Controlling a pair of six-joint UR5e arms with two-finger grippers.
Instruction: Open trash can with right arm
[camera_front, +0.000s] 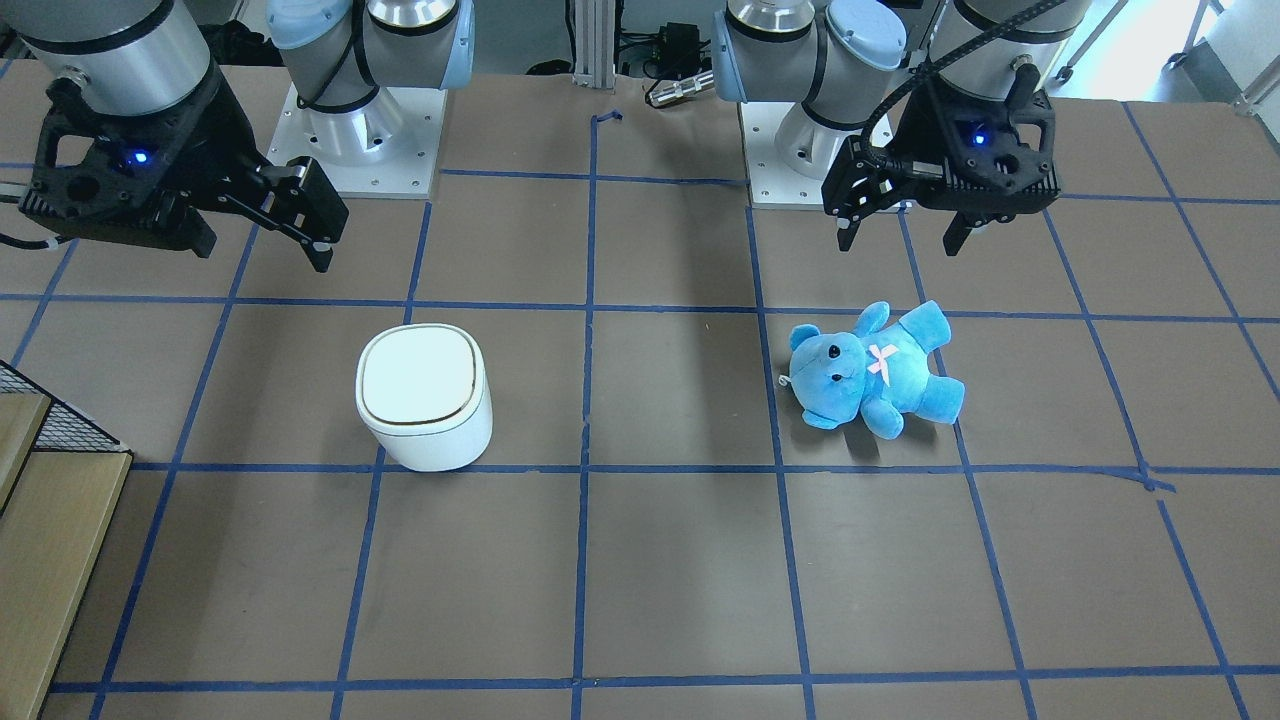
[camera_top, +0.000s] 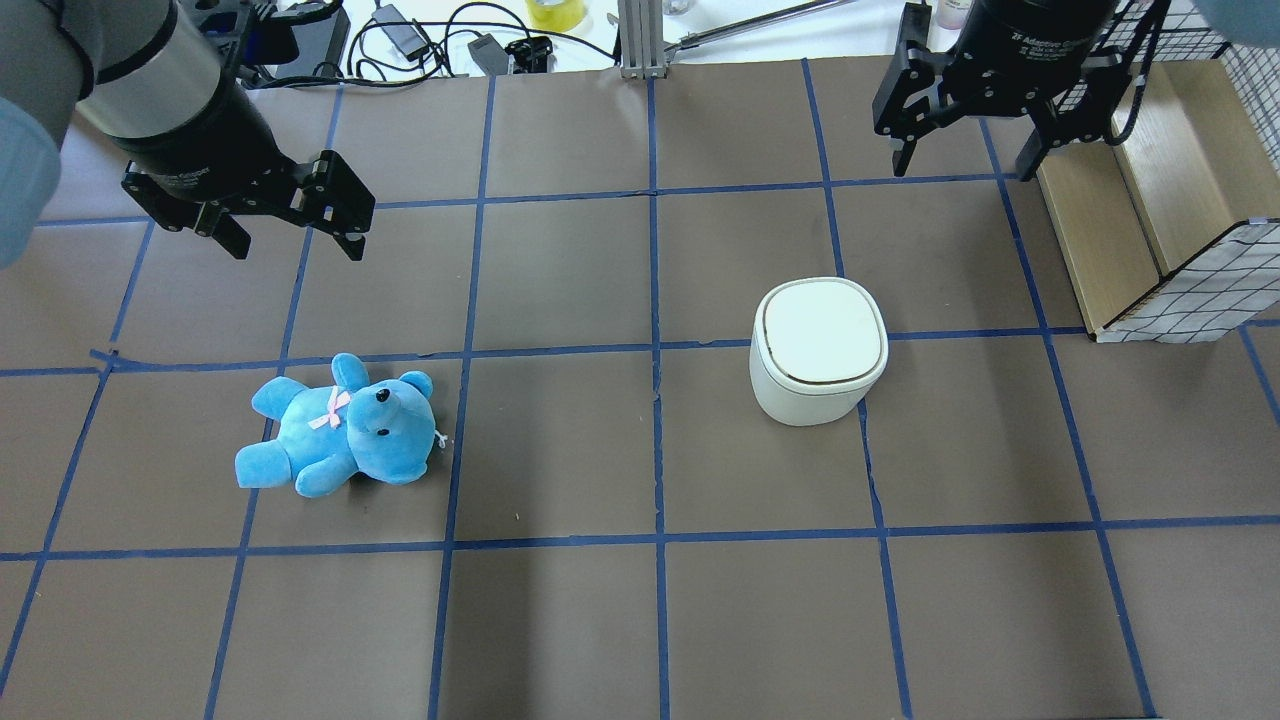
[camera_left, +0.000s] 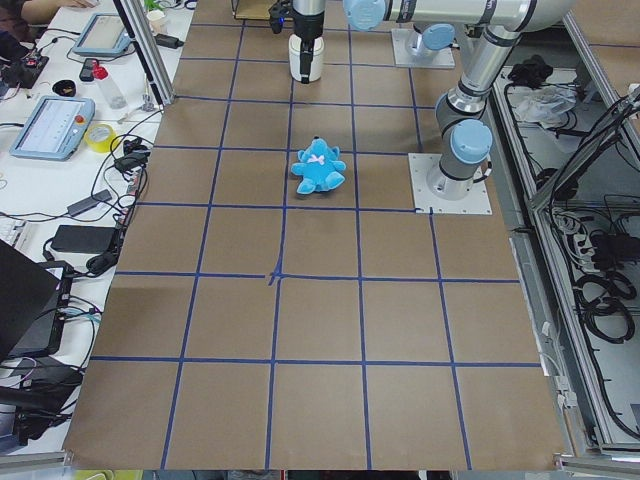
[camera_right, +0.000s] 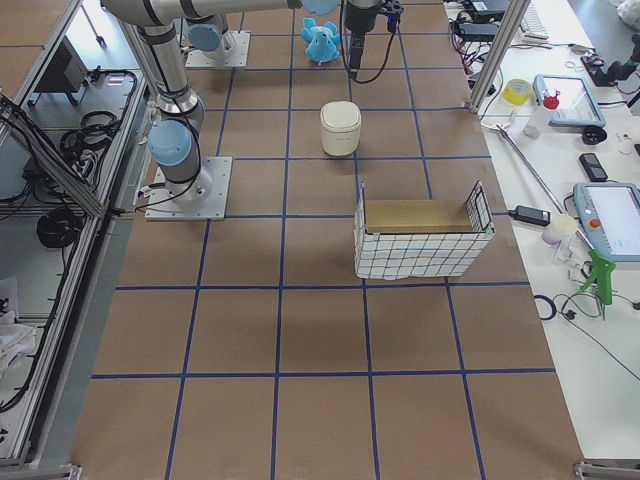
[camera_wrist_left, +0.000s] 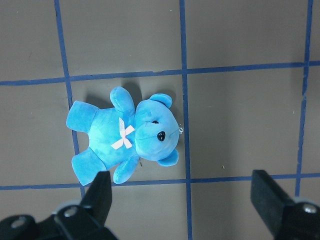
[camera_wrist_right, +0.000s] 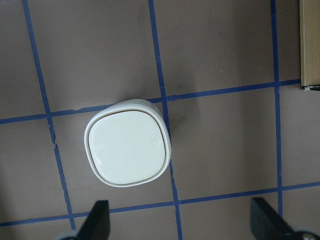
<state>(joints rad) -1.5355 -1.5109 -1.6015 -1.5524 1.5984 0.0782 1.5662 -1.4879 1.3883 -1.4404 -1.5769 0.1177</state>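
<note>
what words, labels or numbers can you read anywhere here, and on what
White print on the black collar of the right end effector: too small to read.
Faint print on the collar of the left end effector: blurred, unreadable.
The trash can and teddy bear: no text.

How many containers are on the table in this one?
2. The trash can, lid shut, sits on the robot's right half; the grid-walled box stands beyond it at the right end. Nothing seems hidden.

trash can (camera_wrist_right: 127, 147): smooth white plastic, slight gloss
teddy bear (camera_wrist_left: 130, 135): soft blue plush cloth
table (camera_top: 560, 450): matt brown, paper-like
</note>
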